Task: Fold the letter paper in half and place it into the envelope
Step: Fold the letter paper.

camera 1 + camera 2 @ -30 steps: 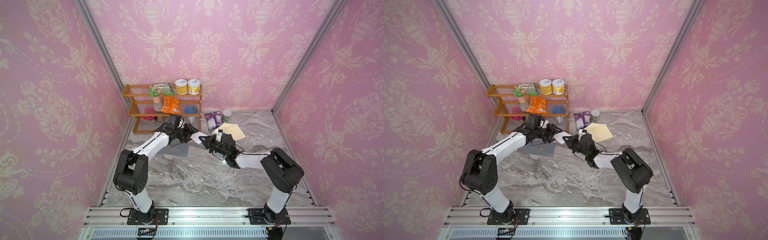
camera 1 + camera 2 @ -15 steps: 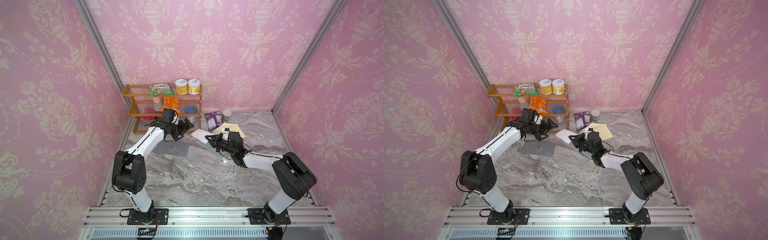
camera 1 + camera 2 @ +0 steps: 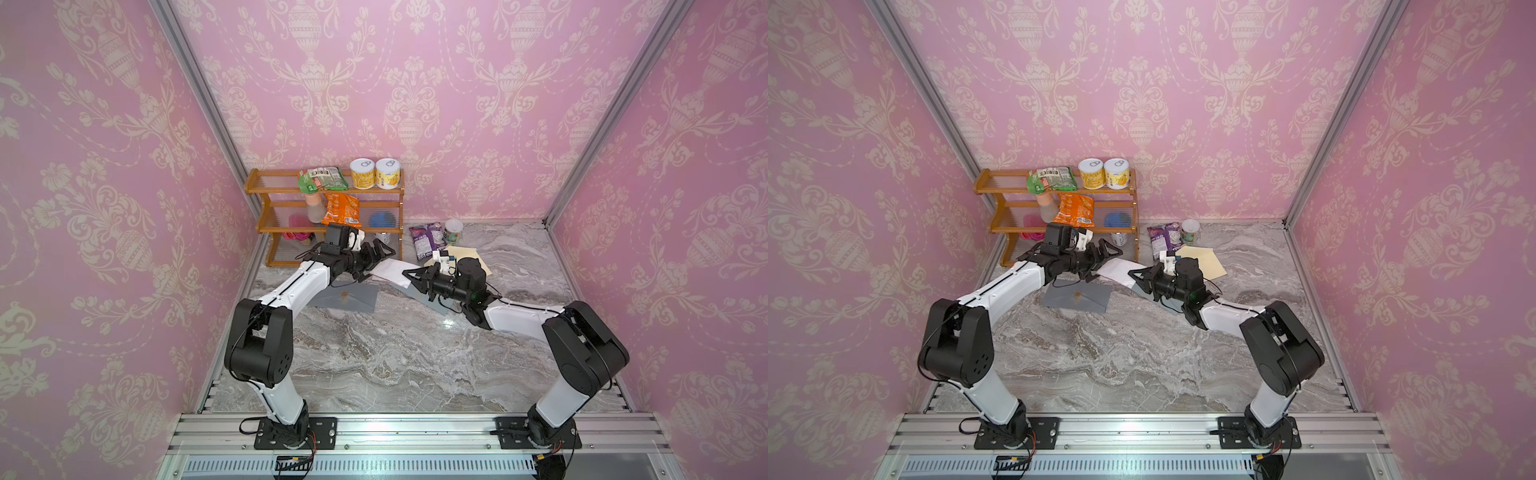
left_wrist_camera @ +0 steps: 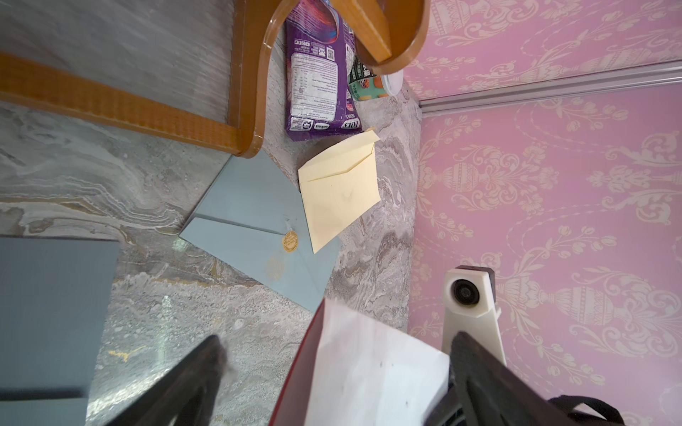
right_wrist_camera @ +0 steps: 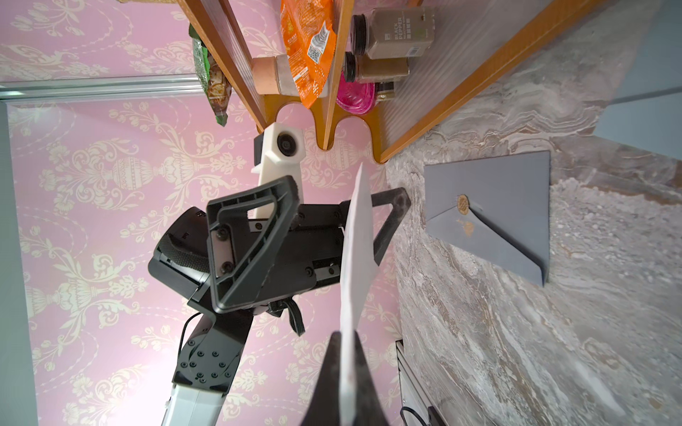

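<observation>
Covered, cropped and blurred parts

In a top view, right of frame centre, the right arm [image 3: 515,318] covers much of a grey envelope [image 3: 440,308] and its wrist hides the near corner of the cream envelope [image 3: 469,250]. Left of centre, the left arm [image 3: 299,282] blocks part of the lowest tier of the shelf [image 3: 286,227], whose items are too small to name. In the left wrist view the letter paper [image 4: 369,369] and a second grey envelope [image 4: 48,313] run off the frame edge, and both fingers [image 4: 192,380] of the left gripper [image 4: 334,341] are blurred. In the right wrist view the letter paper stands edge-on, its face unseen, and the right gripper [image 5: 345,345] is cropped to its fingertips.
</observation>
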Tool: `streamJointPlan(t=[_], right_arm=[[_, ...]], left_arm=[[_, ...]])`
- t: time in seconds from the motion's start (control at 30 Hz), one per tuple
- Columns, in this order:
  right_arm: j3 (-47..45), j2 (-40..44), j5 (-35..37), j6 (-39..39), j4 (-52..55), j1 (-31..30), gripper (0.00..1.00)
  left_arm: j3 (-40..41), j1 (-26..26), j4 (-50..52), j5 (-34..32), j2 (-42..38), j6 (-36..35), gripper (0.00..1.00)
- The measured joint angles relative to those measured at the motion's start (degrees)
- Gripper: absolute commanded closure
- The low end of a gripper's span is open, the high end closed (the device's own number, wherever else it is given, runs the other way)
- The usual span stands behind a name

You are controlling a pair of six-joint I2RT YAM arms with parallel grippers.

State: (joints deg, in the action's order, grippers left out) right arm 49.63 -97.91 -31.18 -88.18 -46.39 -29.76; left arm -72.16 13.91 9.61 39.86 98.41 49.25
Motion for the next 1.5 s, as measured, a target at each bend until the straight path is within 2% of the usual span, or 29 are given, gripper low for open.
streamJointPlan(t=[0.13,0.23,0.43,0.5,0.53,0.6,0.63,0.67,0.7,0.83,0.97,1.23,1.37,1.5], right_arm=[[0.79,-1.38,-0.61,-0.83,-1.57,0.0,1.0],[1.22,-2.29,-1.03,-1.16,-2.49,0.0,1.0],[1.68,-3.26,-1.01,-1.7,-2.95,0.0,1.0],[1.73,-3.26,-1.01,-1.68,-2.93,0.0,0.97],[1.79,-3.26,-1.01,-1.68,-2.84,0.0,0.9],[1.81,-3.26,-0.98,-1.57,-2.38,0.0,0.51],[1.84,-3.26,-0.98,-1.46,-2.05,0.0,0.35],[1.84,-3.26,-0.76,-1.42,-1.44,0.0,0.15],[1.84,-3.21,-0.46,-1.44,-0.92,0.0,0.01],[1.84,-3.15,1.99,-1.77,0.63,-0.22,0.0],[1.95,-3.08,7.8,-4.61,1.38,-2.32,0.0],[3.61,-3.04,22.34,-13.86,3.82,-9.57,0.01],[5.11,-3.04,29.64,-17.92,5.51,-12.07,0.18],[6.95,-3.04,35.17,-20.06,6.49,-13.18,0.45]], left_arm=[[0.74,0.0,-2.34,1.33,0.0,0.85,0.12],[1.27,0.0,-3.13,1.9,0.0,1.53,0.24],[1.66,-0.07,-4.13,2.38,-0.02,2.86,0.61],[2.01,-0.17,-4.24,2.49,-0.04,3.04,0.72],[2.16,-0.2,-4.24,2.49,-0.04,3.04,0.81],[2.34,-0.26,-4.2,2.47,-0.04,3.06,0.97],[2.38,-0.26,-4.17,2.47,-0.04,2.91,1.0],[2.43,-0.26,-4.11,2.45,-0.04,2.99,1.0],[2.47,-0.26,-4.04,2.43,-0.04,3.17,1.0],[2.47,-0.26,-4.48,1.86,-0.04,4.81,1.0],[3.02,-0.26,-6.69,-0.52,-0.17,8.79,1.0],[8.98,0.46,-11.98,-11.3,-3.08,18.67,1.0],[11.91,3.19,-13.29,-19.37,-5.73,22.53,1.0],[16.09,7.3,-14.82,-27.85,-10.23,26.23,1.0]])
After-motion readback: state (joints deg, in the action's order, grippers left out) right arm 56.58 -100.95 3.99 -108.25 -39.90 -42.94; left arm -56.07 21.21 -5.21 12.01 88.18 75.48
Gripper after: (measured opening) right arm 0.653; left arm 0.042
